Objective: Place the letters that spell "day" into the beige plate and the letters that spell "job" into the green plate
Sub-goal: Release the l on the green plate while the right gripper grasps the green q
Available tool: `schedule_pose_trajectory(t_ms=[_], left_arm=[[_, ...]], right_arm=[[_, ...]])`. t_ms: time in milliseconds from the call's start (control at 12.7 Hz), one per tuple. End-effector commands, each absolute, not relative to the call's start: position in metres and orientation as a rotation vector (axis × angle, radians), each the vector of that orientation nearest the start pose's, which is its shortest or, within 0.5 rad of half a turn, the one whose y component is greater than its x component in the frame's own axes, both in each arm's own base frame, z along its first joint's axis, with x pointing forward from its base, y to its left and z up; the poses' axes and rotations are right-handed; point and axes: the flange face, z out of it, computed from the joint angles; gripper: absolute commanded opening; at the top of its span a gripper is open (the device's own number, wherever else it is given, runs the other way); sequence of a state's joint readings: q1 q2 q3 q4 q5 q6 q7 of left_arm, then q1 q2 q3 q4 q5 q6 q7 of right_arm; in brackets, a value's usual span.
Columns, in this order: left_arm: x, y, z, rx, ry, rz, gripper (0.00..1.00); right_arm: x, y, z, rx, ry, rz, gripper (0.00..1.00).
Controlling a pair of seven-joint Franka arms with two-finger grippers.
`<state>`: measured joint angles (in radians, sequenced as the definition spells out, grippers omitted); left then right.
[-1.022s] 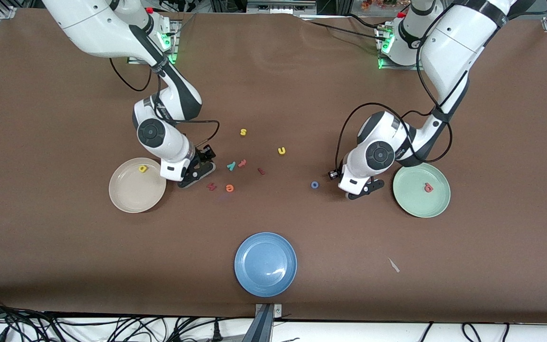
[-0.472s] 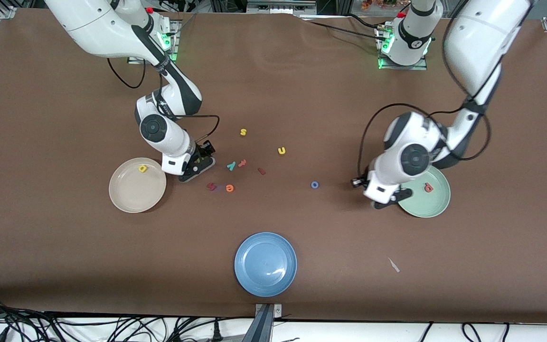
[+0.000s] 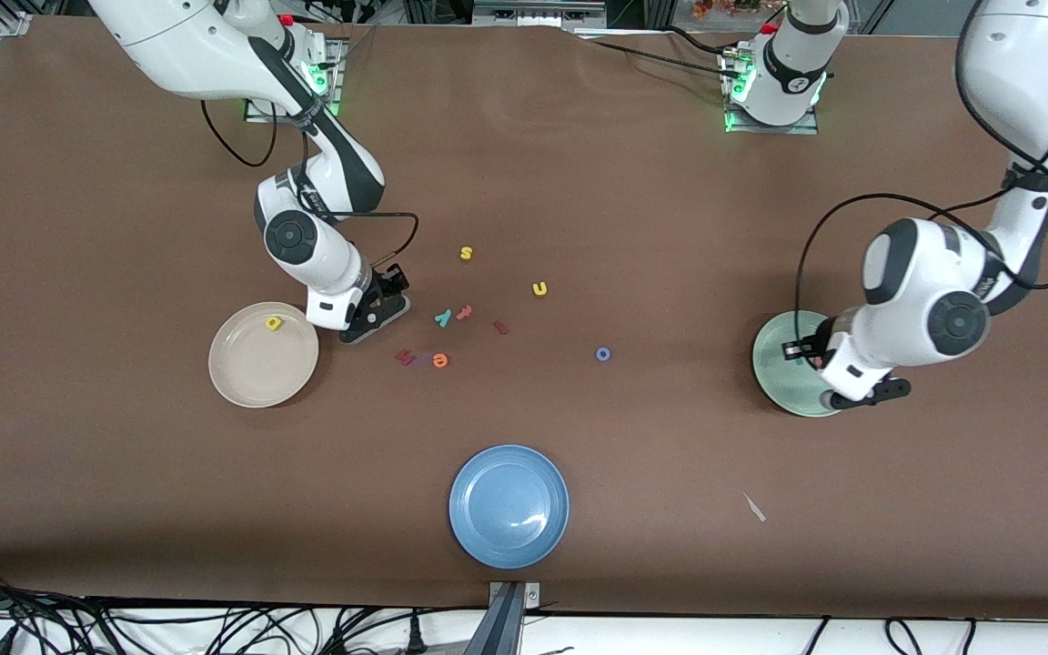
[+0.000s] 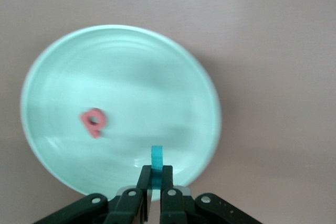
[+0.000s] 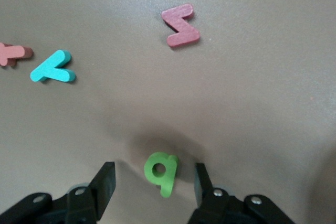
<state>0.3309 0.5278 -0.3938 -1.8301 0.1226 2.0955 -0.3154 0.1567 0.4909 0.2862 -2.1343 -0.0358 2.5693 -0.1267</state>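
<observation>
My left gripper (image 4: 156, 174) hangs over the green plate (image 4: 121, 77), shut on the teal "j" (image 4: 156, 157), which sticks up between its fingers. A salmon-pink letter (image 4: 93, 123) lies in that plate. My right gripper (image 5: 153, 170) is down at the table beside the beige plate (image 3: 251, 373), open, one finger on each side of the bright green letter (image 5: 161, 171) without touching it. A yellow letter (image 3: 274, 322) lies in the beige plate. The teal "y" (image 5: 51, 67) lies close by on the cloth. The blue "o" (image 3: 603, 354) lies alone mid-table.
A blue plate (image 3: 508, 506) sits near the front edge. Loose on the cloth are a yellow "s" (image 3: 466, 253), a yellow "u" (image 3: 539, 288), an orange "e" (image 3: 439, 360), a dark red "z" (image 5: 181, 25) and a pink letter (image 3: 464, 312). A paper scrap (image 3: 754, 508) lies toward the left arm's end.
The left arm has swung from beside the blue "o" to over the green plate, carrying the teal "j". The right gripper has shifted slightly and its jaws have narrowed a little.
</observation>
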Motion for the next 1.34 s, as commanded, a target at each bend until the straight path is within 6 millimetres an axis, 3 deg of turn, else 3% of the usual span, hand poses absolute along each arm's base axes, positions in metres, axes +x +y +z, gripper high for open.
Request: schedule_pose_trajectory(t_ms=[0,79,157,236,315,393,551,629,865,1101,1258], left_arm=[[0.616,-0.002,0.215,-3.142,-0.208,0.419,0.0],[0.615,0.001,0.205,-3.129,-0.189,0.434,0.05],[0.615,0.0,0.202,-3.13,-0.189,0.441,0.22],[0.615,0.001,0.203,-3.13,-0.192,0.439,0.29],[0.616,0.001,0.207,-3.131,-0.193,0.427,0.55],[0.617,0.001,0.209,-3.132,-0.216,0.424,1.0],[0.63,-0.008,0.23,-3.143,-0.251,0.368,1.0],[0.636,-0.024,0.243,-3.143,-0.329,0.332,1.0],[0.634,-0.099,0.262,-3.123,-0.606,0.314,1.0],[0.626,-0.184,0.262,-3.051,-0.846,0.312,1.0],[0.633,-0.224,0.255,-2.989,-1.068,0.324,1.0]], right_arm=[[0.505,0.243,0.184,-2.918,-0.855,0.086,0.69],[0.504,0.244,0.184,-2.917,-0.857,0.086,0.65],[0.503,0.245,0.183,-2.917,-0.856,0.089,0.61],[0.504,0.244,0.181,-2.917,-0.858,0.088,0.58],[0.503,0.245,0.18,-2.917,-0.858,0.089,0.54],[0.503,0.248,0.181,-2.912,-0.868,0.082,0.5],[0.503,0.251,0.182,-2.911,-0.874,0.075,0.46],[0.503,0.251,0.182,-2.91,-0.874,0.075,0.46],[0.503,0.251,0.181,-2.91,-0.874,0.078,0.29],[0.506,0.25,0.183,-2.907,-0.885,0.072,0.2],[0.516,0.24,0.194,-2.917,-0.893,0.084,0.17]])
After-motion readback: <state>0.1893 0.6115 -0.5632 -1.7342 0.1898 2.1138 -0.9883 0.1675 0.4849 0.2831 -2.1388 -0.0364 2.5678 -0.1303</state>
